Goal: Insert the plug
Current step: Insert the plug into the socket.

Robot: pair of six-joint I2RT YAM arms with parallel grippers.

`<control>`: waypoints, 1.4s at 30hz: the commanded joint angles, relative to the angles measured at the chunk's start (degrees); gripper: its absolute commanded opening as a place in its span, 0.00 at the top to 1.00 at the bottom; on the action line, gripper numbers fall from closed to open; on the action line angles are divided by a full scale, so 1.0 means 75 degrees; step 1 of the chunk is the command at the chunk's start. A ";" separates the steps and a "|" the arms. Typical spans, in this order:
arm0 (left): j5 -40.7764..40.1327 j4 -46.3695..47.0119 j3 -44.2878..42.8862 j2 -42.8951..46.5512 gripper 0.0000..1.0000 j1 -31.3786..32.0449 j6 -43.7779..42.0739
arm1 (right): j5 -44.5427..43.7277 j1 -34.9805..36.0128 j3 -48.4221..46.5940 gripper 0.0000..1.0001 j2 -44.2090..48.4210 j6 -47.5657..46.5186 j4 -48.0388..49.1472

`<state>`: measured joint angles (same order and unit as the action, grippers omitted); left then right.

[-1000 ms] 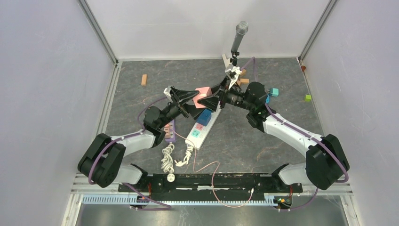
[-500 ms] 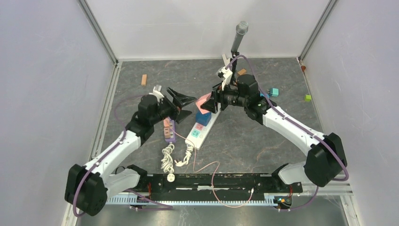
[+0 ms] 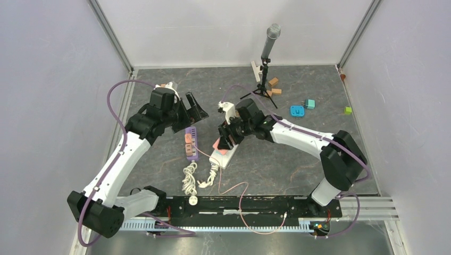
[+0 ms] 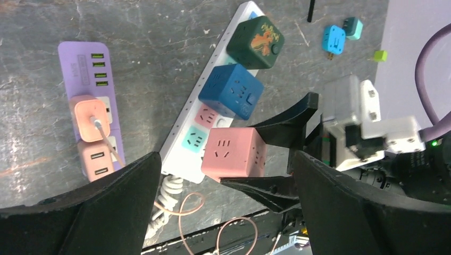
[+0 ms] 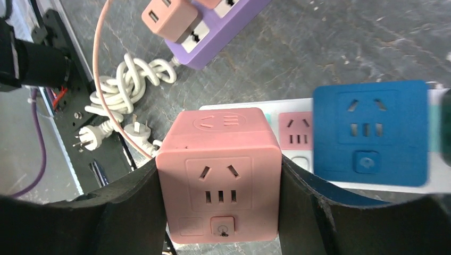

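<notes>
Gripping the pink cube plug (image 4: 234, 159) in my right gripper (image 3: 223, 142), I hover over the white power strip's (image 4: 171, 151) 7 o'clock end, my left gripper (image 3: 198, 110) gaping empty at 10 o'clock.

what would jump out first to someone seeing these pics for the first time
The pink cube plug clamped in the right gripper, over the near end of the white power strip at mid-table, where a blue cube and a dark green cube already sit. Next, the left gripper, wide open and empty, by the purple strip. A microphone stands at the far wall.
</notes>
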<state>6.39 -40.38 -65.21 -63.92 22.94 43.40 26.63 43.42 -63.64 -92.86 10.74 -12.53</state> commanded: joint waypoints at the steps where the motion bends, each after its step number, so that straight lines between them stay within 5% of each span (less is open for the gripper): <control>1: -0.0096 -0.0596 -0.0297 0.0010 0.00 -0.0031 -0.0534 | -0.0460 0.0343 -0.0452 1.00 -0.0183 -0.0435 0.0155; 29: 0.0872 -0.0267 0.0150 -0.0002 0.00 -0.0030 -0.0168 | -0.0809 0.0479 -0.0295 1.00 -0.0867 -0.0920 0.0473; 42: 0.0940 -0.0160 0.0368 0.0093 0.00 -0.0029 -0.0103 | -0.1024 0.0507 -0.0793 1.00 -0.0955 -0.1768 -0.0444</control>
<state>12.25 -43.88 -63.16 -64.40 22.94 42.41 20.01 46.89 -66.22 -99.72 1.21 -13.93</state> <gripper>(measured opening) 0.993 0.668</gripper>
